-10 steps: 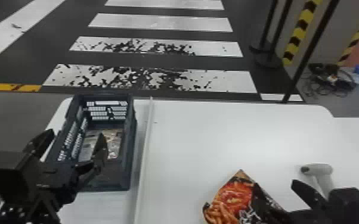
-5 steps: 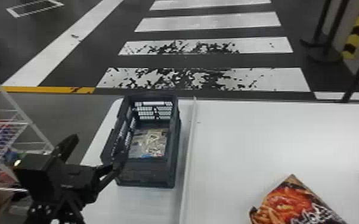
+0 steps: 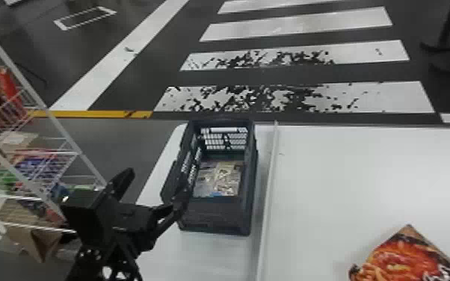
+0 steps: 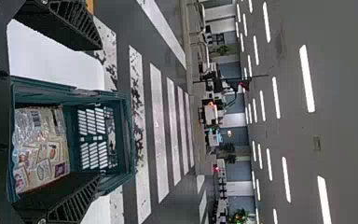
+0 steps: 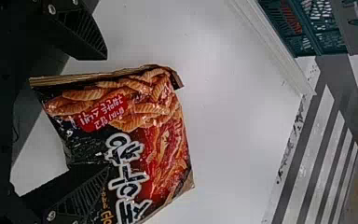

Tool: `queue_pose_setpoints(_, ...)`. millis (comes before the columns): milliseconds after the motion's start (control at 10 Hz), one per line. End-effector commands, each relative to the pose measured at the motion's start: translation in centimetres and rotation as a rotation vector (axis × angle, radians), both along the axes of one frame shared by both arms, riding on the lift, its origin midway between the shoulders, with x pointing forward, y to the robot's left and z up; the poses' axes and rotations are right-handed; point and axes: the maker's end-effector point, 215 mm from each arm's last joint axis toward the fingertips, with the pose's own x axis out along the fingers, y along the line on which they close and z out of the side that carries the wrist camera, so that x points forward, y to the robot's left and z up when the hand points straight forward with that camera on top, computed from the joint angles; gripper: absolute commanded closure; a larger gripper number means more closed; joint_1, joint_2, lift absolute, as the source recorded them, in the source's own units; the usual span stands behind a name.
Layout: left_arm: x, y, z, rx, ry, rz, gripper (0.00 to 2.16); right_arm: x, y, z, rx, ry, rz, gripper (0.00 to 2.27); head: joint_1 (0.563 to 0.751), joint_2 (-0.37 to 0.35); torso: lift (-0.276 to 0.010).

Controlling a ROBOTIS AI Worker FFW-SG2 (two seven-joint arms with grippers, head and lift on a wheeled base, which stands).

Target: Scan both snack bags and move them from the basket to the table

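Observation:
My left gripper (image 3: 147, 192) stands open at the near left side of the dark basket (image 3: 216, 218). Inside the basket lies a clear and beige snack bag (image 3: 226, 177). The left wrist view has my left gripper (image 4: 91, 112) with fingers spread, the bag (image 4: 42, 149) lying beyond them in the basket (image 4: 130, 135). A red and black snack bag (image 3: 400, 261) is on the table at the lower right. In the right wrist view my right gripper (image 5: 105, 112) is open around that red bag (image 5: 154, 135), one finger over its printed face.
A raised white strip (image 3: 269, 194) runs along the white table (image 3: 347, 179) just right of the basket. At the left stands a white wire rack (image 3: 67, 149) holding several packages.
The head view has swung toward the left, so the basket and red bag appear farther right and the wire rack has come into view. The scanner and right gripper have left the head view.

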Motion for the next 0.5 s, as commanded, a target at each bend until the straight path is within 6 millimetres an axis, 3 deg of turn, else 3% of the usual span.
queue_pose_setpoints(0, 0.1, -0.1, -0.1, -0.013, 0.003, -0.004, 0.03, -0.8, 1.1, -0.1, -0.084, -0.029, 0.061, 0.11, 0.695, 0.295, -0.098)
queue_pose_setpoints(400, 0.2, -0.4, -0.1, -0.031, 0.002, -0.022, 0.03, -0.7, 2.9, -0.9, -0.088, -0.036, 0.080, 0.11, 0.695, 0.323, -0.098)
